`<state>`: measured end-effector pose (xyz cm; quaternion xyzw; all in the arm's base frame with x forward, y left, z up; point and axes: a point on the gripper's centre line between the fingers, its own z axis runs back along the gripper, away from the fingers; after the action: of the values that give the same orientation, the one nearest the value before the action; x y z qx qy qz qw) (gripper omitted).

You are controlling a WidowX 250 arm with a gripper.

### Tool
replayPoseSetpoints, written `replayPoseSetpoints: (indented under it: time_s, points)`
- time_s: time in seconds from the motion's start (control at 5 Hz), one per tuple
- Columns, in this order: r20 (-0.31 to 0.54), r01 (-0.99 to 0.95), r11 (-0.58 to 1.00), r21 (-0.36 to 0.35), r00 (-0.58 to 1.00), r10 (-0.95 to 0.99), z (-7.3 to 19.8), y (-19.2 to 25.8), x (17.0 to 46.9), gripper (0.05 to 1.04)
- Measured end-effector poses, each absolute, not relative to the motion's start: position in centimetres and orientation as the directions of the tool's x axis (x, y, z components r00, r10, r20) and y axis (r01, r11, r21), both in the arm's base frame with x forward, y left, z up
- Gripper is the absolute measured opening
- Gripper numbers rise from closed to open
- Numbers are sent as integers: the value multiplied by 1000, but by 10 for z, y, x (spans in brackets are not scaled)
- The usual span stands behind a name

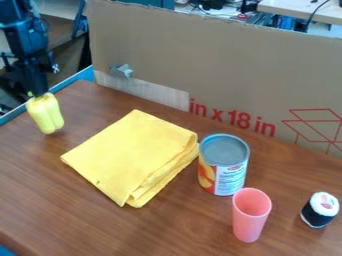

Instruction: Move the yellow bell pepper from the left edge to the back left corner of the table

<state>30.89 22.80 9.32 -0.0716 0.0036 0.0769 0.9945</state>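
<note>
At the upper left, the black gripper [37, 90] points downward and is shut on the top of a yellow bell pepper [46, 114]. The pepper hangs tilted below it, over or at the table's left part; whether its lower end touches the wood I cannot tell. To the right of the pepper lies a folded yellow cloth [127, 152], flat on the table.
Right of the cloth stand a tin can [224, 165] and a pink cup [250, 215], close together. A sushi roll toy [320, 209] sits near the right edge. A cardboard sheet [200, 65] walls off the back of the brown table [167, 230].
</note>
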Motion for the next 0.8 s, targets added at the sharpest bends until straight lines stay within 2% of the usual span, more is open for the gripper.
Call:
replayPoseSetpoints:
  time_s: [0.4, 0.6, 0.8]
  points:
    - [-7, -164, 985, -56, 986, 164, 87, 236, 331, 92]
    - [-16, -174, 984, -23, 985, 174, 88, 235, 333, 112]
    - [-19, -182, 983, -24, 983, 181, 87, 234, 334, 297]
